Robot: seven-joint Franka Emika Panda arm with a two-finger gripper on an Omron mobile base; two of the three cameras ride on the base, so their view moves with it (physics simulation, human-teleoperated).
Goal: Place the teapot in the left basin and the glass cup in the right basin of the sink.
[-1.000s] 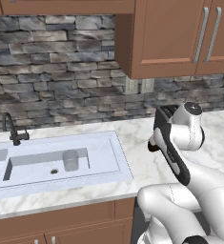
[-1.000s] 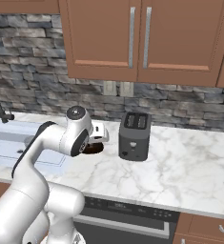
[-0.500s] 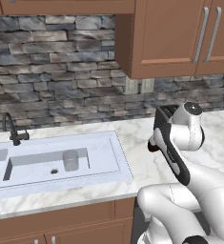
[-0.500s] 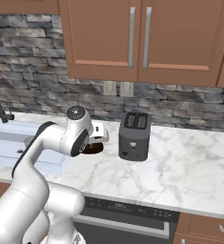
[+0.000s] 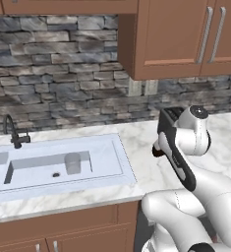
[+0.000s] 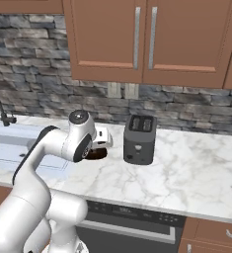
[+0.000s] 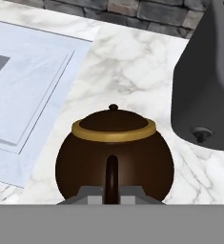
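The teapot [image 7: 114, 151] sits on the bench [image 7: 132, 71] between sink [image 7: 32, 81] and toaster [image 7: 208, 81], handle toward the end effector, whose spread I cannot tell; a grip on that thin handle could slip and tip it.

The white marble bench [image 6: 186, 173] ran along the stone wall and carried everything. In the hand view the teapot [image 7: 114, 155] sat on it at 6 o'clock, its handle toward the camera, with the black toaster [image 7: 206, 86] standing at 2 o'clock and the sink [image 7: 32, 86] let into the bench at 9 o'clock. In the left base view the glass cup [image 5: 72, 163] stood upright in the right basin [image 5: 104, 160].
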